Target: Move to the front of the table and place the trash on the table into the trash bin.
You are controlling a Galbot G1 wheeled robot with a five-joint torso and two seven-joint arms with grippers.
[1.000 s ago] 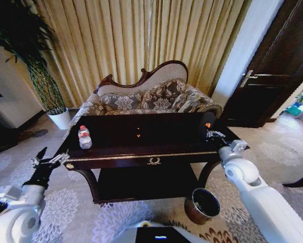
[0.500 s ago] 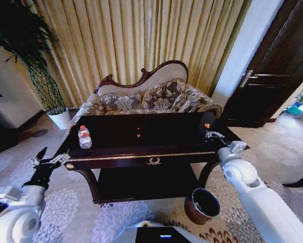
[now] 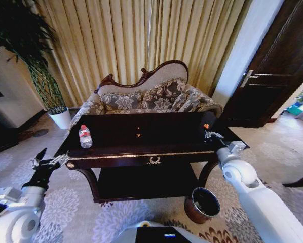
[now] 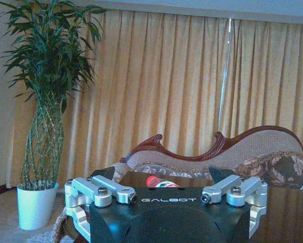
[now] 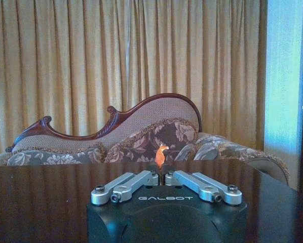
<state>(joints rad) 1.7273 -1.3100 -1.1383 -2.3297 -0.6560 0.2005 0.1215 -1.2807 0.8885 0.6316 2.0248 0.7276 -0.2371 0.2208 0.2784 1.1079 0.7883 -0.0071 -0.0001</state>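
The dark glossy table (image 3: 166,144) stands straight ahead. Over its right end my right gripper (image 3: 209,132) is shut on a small orange scrap of trash (image 3: 206,125). In the right wrist view the scrap (image 5: 160,155) sticks up from the right gripper (image 5: 161,175), just above the tabletop (image 5: 40,192). Another tiny orange speck (image 3: 138,135) lies mid-table. The reddish-brown trash bin (image 3: 203,205) sits on the carpet by the table's front right leg, below my right arm. My left gripper (image 3: 50,162) hangs open beyond the table's left end, holding nothing.
A water bottle (image 3: 84,136) with a red cap (image 4: 159,181) lies on the table's left part. A patterned sofa (image 3: 151,98) and curtains lie behind the table. A plant in a white pot (image 3: 60,119) stands at the back left, a dark door (image 3: 273,76) at the right.
My right gripper has edged slightly left with the orange scrap in it. The left arm has stayed put.
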